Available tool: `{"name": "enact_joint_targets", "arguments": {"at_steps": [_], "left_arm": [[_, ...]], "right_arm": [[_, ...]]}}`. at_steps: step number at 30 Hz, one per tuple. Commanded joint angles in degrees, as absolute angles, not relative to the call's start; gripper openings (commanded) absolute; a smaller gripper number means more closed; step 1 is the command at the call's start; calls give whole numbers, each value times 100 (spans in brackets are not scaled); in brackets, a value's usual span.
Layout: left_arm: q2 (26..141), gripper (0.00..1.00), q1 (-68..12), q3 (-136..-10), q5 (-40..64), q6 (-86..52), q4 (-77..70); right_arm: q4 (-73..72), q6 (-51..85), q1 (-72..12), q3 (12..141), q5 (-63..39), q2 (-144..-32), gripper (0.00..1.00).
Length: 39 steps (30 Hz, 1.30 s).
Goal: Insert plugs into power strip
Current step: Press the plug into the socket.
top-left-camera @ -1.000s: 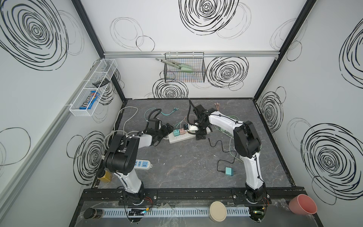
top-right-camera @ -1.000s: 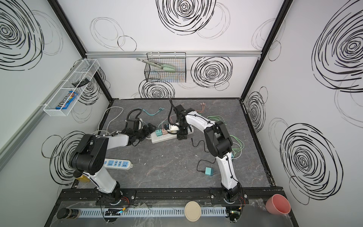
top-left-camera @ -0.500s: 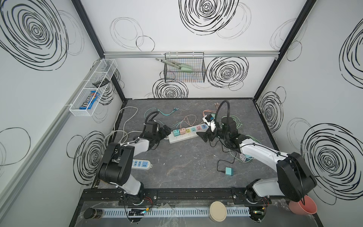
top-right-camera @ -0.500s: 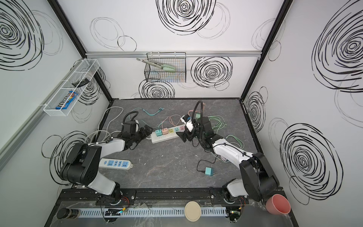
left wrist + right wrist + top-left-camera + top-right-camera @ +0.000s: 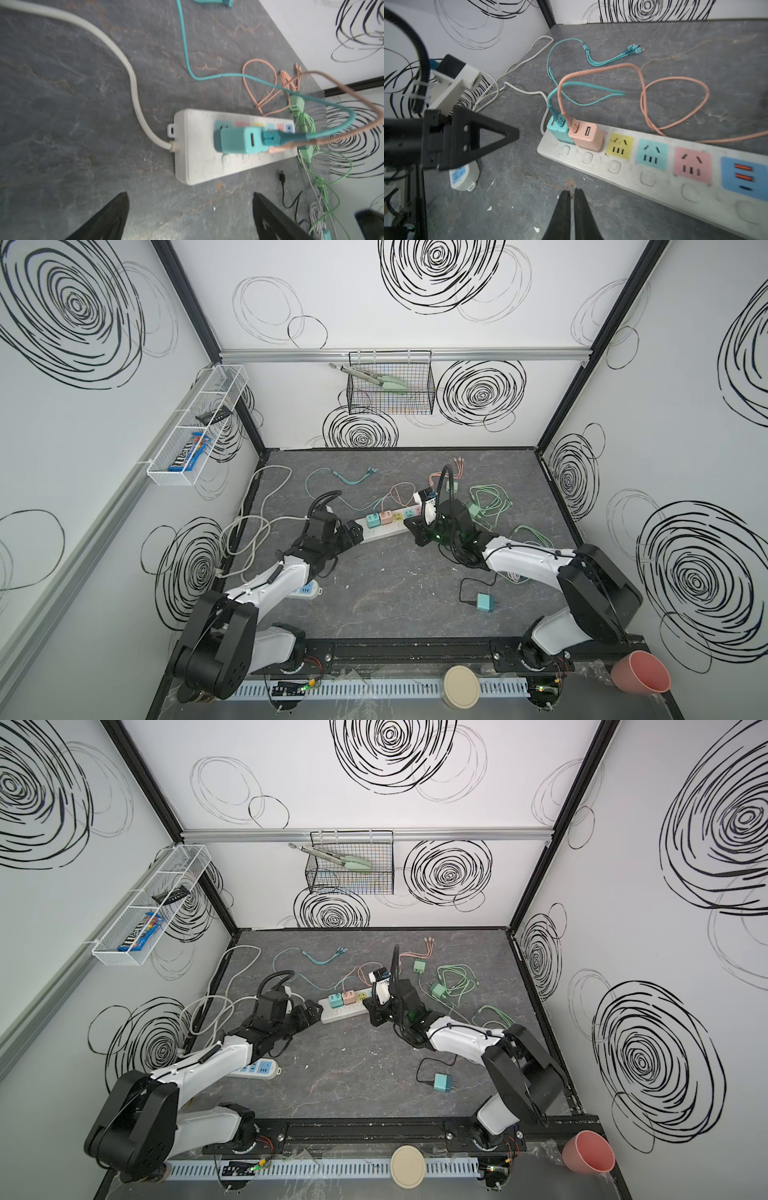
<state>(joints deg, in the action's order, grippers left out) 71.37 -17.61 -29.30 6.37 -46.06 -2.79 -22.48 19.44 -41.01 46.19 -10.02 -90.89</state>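
Right pincer [image 5: 572, 192] squeezed shut on nothing, just off the long edge of the power strip [image 5: 654, 187]. Left pincer [image 5: 189, 194] gaping wide, empty, facing the strip's cord end. Plenty of bare worktop [image 5: 395, 593] out front. Strip lying diagonally; teal plug [image 5: 557, 133] and pink plug [image 5: 587, 137] seated upright at that end, cables up. One loose teal plug [image 5: 485, 602] near the front, well apart.

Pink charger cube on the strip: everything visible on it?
The pink charger cube is a rounded, matte pastel plastic block, seated upright in the second socket from the cord end of the white power strip, prongs hidden. Its top face has two USB ports: one empty, one holding the pink cable. It sits tight beside the teal charger cube, with the empty yellow socket on its other side.
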Motion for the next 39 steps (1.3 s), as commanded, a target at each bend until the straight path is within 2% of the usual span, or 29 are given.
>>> {"name": "enact_joint_targets", "arguments": {"at_steps": [1, 3, 11, 26, 39], "left_arm": [[7004, 96, -1837, -2700, 681, -4856, -58], [7076, 96, -1824, -2711, 619, -4875, 96], [7504, 96, -1854, -2909, 824, -4763, -33], [7857, 96, -1835, -2972, 1016, -4588, -228], [8112, 96, -1705, -2977, 887, -4387, -343]], "right_arm": [[-2134, 2033, -4146, 5093, -1161, -9618, 3], [-2111, 1942, -4221, 5327, -1187, -9893, 0], [-2081, 1767, -4298, 5871, -966, -10468, 0], [-2060, 1759, -4284, 6355, -762, -10881, 0], [-1719, 1925, -4298, 6106, -583, -11015, 0]]}}
